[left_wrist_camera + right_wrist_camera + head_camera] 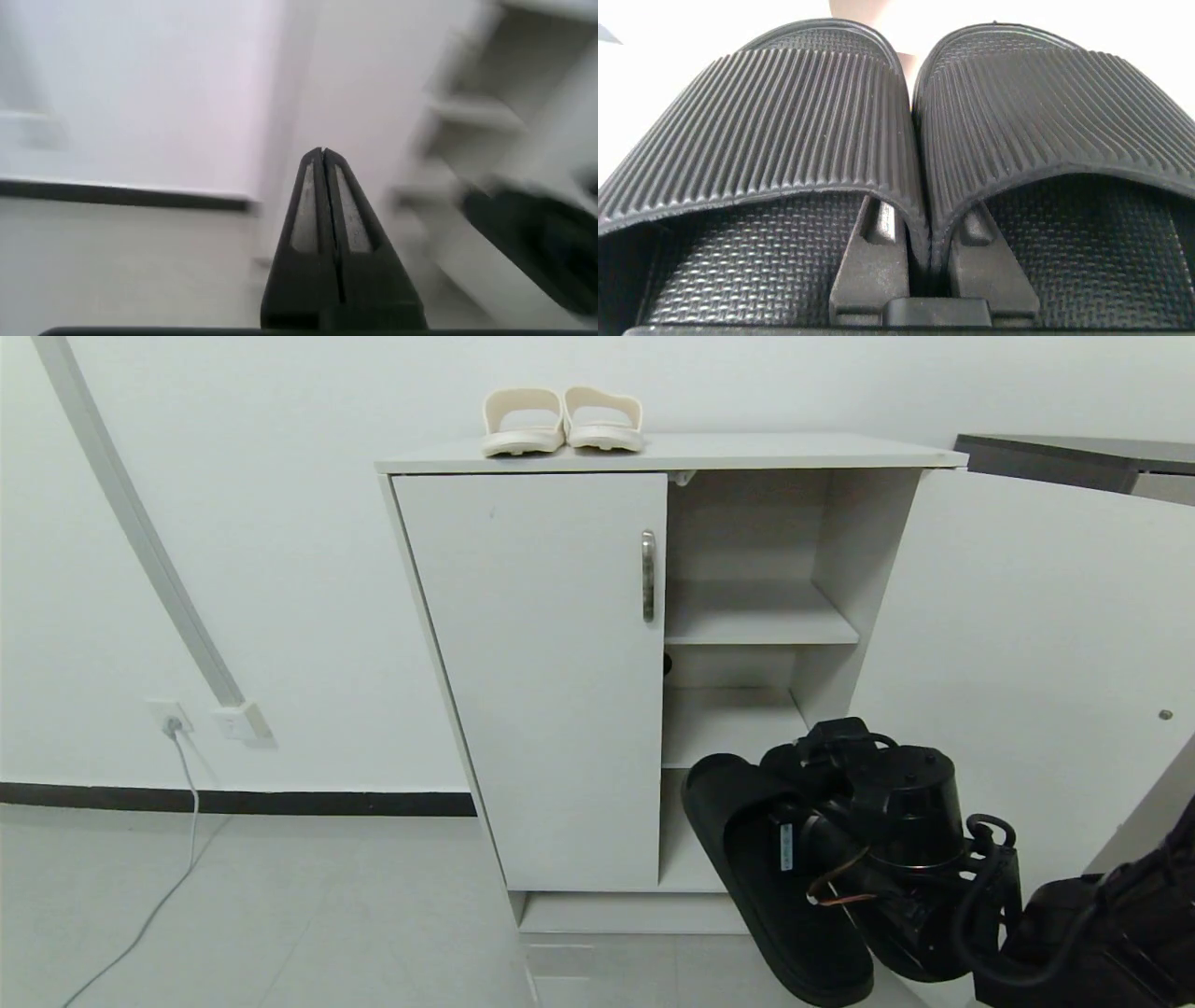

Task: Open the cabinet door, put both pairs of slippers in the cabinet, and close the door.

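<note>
Slippers [747, 840] (the black pair) hang clamped in our right end effector [923, 233], the open cabinet [541, 691] just beyond it, cream slippers [563, 422] above on its top; our left end effector [322, 159] is closed on nothing.

black ribbed slippers [813, 121], cream slippers [527, 437], white cabinet [541, 681]

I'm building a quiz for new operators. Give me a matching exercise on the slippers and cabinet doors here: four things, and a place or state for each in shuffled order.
1 cream slippers
2 black slippers
3 left door
4 right door

A swung open
B on the cabinet top
C closed
D clamped in the right gripper

Pairs: 1-B, 2-D, 3-C, 4-A
</note>
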### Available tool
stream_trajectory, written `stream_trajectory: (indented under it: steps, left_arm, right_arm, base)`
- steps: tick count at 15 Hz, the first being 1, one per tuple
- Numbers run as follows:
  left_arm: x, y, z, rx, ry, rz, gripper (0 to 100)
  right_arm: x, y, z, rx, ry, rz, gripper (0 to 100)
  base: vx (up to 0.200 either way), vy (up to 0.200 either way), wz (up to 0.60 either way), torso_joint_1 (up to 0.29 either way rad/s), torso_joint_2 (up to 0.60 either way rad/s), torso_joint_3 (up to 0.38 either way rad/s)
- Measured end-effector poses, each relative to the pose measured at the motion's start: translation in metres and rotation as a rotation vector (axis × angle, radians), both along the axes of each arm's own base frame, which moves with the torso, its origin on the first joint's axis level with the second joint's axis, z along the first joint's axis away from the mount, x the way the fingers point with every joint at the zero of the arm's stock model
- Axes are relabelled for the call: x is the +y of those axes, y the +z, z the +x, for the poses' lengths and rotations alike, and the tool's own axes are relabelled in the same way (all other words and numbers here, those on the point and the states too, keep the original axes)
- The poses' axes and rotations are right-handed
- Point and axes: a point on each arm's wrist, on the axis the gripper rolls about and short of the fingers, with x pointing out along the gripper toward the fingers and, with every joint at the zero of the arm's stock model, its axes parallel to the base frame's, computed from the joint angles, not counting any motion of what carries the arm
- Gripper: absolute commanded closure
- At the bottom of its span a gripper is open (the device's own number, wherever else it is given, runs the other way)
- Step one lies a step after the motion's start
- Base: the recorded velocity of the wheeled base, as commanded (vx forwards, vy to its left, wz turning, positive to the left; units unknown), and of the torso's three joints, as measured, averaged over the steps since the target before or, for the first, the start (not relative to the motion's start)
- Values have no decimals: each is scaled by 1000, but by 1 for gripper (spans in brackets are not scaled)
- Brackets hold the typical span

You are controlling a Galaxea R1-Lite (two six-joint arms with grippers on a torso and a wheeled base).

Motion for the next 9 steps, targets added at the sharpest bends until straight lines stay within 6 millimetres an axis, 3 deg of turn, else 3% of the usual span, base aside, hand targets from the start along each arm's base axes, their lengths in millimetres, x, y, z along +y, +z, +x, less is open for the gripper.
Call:
stream_trajectory:
  steps: [2, 5, 7, 9]
  left_arm:
    - [7, -28, -23, -2, 179, 22, 100]
    - [4, -78, -41, 25, 352, 81, 100]
    - [1, -112, -42, 42, 344, 115, 100]
    - [-3, -134, -37, 34, 227, 132, 100]
  right_arm:
    - [1, -4, 1, 10, -1, -9, 100]
    - [2, -8, 1, 17, 3, -20, 100]
    - [1, -9, 0, 21, 1, -23, 100]
    - [4, -10, -2, 24, 14, -26, 100]
  base:
    - [0, 0, 0, 0, 0, 0]
    - [0, 0, 0, 0, 0, 0]
    - [0, 0, 0, 0, 0, 0]
    - [0, 0, 0, 0, 0, 0]
